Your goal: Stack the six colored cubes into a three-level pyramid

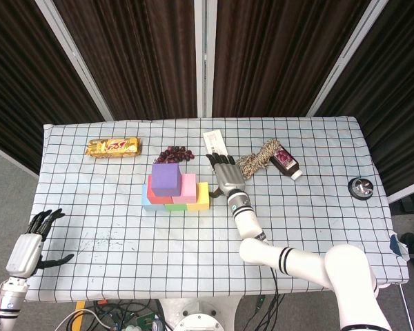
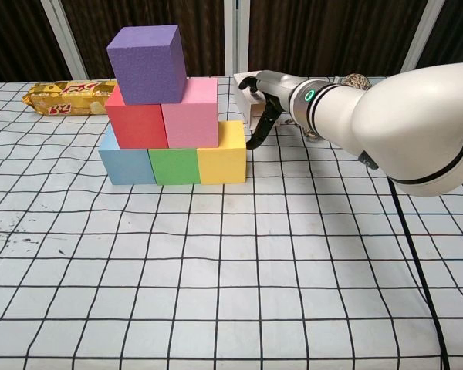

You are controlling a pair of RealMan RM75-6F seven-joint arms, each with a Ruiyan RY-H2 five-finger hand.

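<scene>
The six cubes stand as a pyramid left of the table's middle. Blue [image 2: 126, 164], green [image 2: 175, 166] and yellow [image 2: 222, 154] cubes form the bottom row. Red [image 2: 137, 116] and pink [image 2: 191, 114] sit on them, and the purple cube [image 2: 147, 52] [image 1: 165, 178] is on top. My right hand [image 2: 268, 96] [image 1: 225, 175] hovers just right of the yellow cube [image 1: 202, 196], fingers apart and holding nothing. One fingertip points down close to the cube's right face; I cannot tell whether it touches. My left hand [image 1: 31, 243] hangs open off the table's near left corner.
A white box [image 1: 212, 143] lies just behind my right hand, with a rope bundle [image 1: 255, 160] and a small bottle [image 1: 287, 161] to its right. A gold snack bar [image 1: 114, 146] and dark grapes [image 1: 174, 154] lie behind the pyramid. A black round object [image 1: 361, 187] sits at the right edge.
</scene>
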